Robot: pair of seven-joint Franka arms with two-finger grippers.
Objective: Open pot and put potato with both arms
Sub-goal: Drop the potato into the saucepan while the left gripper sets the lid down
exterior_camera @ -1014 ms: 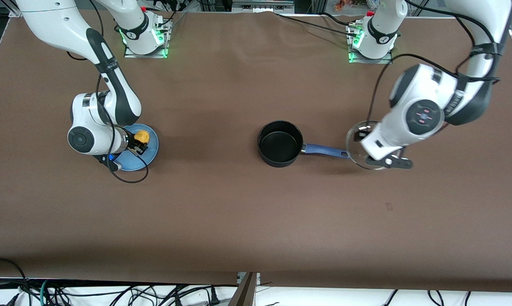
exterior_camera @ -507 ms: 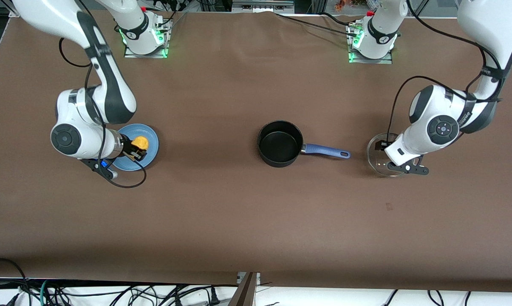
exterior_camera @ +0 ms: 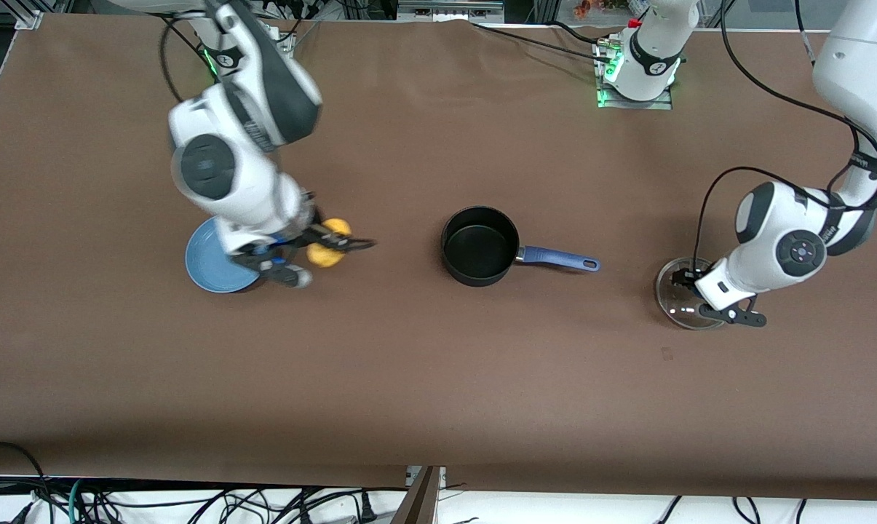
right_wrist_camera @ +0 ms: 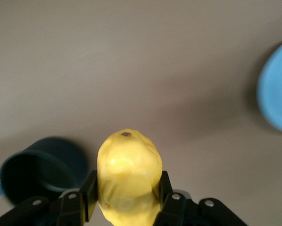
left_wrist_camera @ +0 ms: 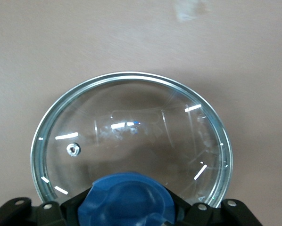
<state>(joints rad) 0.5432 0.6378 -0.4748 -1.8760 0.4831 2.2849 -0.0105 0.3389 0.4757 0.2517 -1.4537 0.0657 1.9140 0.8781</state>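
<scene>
My right gripper is clenched on the potato, holding it up in the air over bare table just beside the blue plate, between that plate and the pot. In the right wrist view my fingers press the potato's flanks, though its underside is cut off by the frame edge, and only part of the pot and a sliver of the plate show.

The pot stands open and looks empty, its blue handle pointing toward the left arm's end of the table.

My left gripper is down at the glass lid, well apart from the pot. In the left wrist view the lid fills the lower middle of the frame, and my fingers seem closed on its blue knob, though the knob hides the contact. I cannot tell whether the lid rests on the table.
</scene>
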